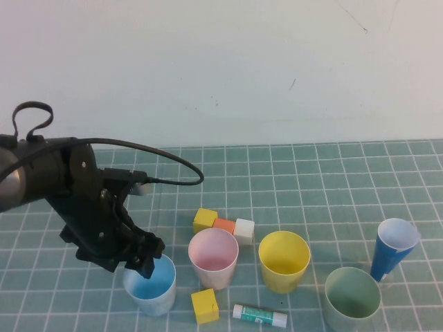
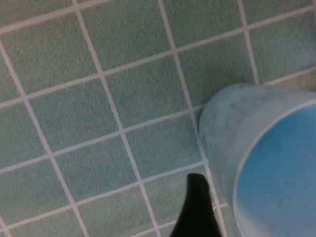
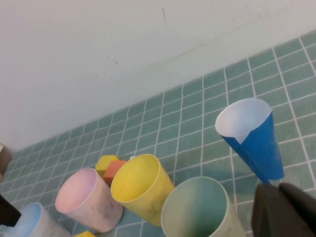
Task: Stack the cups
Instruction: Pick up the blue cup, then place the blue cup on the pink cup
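Four pastel cups stood upright on the green grid mat (image 1: pixel 332 173), none nested yet. The blue cup (image 1: pixel 151 283) sat front left, the pink cup (image 1: pixel 214 257) just beside it, the yellow cup (image 1: pixel 284 261) next along, and the green cup (image 1: pixel 353 299) at front right. A taller dark-blue cup (image 1: pixel 393 247) stood near the green one and was not part of the stack.

The left gripper (image 1: pixel 142 257) hung at the blue cup's left rim. In the left wrist view one dark finger (image 2: pixel 197 210) stood just outside the cup wall (image 2: pixel 222 128); the other finger was not visible there. The jaws looked spread rather than clamped, nothing held. The right gripper (image 3: pixel 284 210) was seen only in its own wrist view, parked beside the dark-blue cup, jaws closed and empty.

Handling, as a judgement: the cups looked like thin plastic or paper, very light, so they would tip or slide easily if nudged on the mat. Walls likely flex, so a hard squeeze could oval the rim. The taper should let them nest easily but also makes the outside slippery for a side pinch. Best hold seemed to be one finger inside and one outside the rim, near the top edge.

Clutter near the row: yellow blocks (image 1: pixel 205 306), an orange block (image 1: pixel 224 225), a white block (image 1: pixel 243 230) and a glue stick (image 1: pixel 259 316).
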